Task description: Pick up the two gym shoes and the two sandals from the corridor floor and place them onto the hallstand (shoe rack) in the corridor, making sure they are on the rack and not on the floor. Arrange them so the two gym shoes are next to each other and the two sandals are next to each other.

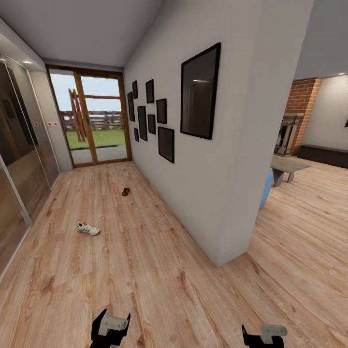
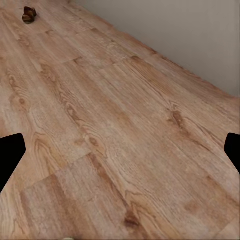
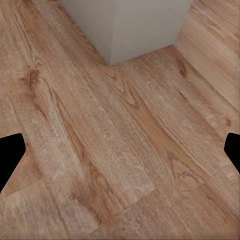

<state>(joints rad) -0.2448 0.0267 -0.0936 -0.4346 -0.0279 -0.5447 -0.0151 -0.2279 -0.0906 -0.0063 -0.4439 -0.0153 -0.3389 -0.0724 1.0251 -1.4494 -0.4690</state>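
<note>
Head view shows me the corridor ahead, with the corridor floor (image 1: pixel 145 261) running toward a glass door (image 1: pixel 92 118) at the far end. One gym shoe (image 1: pixel 88 228) lies on the planks, on my left side and well ahead of the arms. One sandal (image 1: pixel 125 192) lies further on, closer to the wall with picture frames (image 1: pixel 159 116). I see one shoe of each kind here; the hallstand I cannot find in these pictures, so I do not know yet where I must carry them.

The left gripper (image 1: pixel 110 328) and the right gripper (image 1: pixel 264 334) hang low at the near edge of the picture, both far from the shoes. In the left wrist view the two dark fingertips (image 2: pixel 11 155) stand at opposite edges with bare floor between, so I judge the left fingers spread apart and holding nothing. The right wrist view gives the same: fingertips (image 3: pixel 10 155) wide, nothing between them, and the corner of the wall (image 3: pixel 125 30) in front.

The sandal (image 2: pixel 29 14) appears small in the left wrist view, far along the floor. I think the arms are kept down and tucked because I am driving, not reaching. My judgement is that the task is at its beginning, and the gym shoe is the nearer target for the left arm.
</note>
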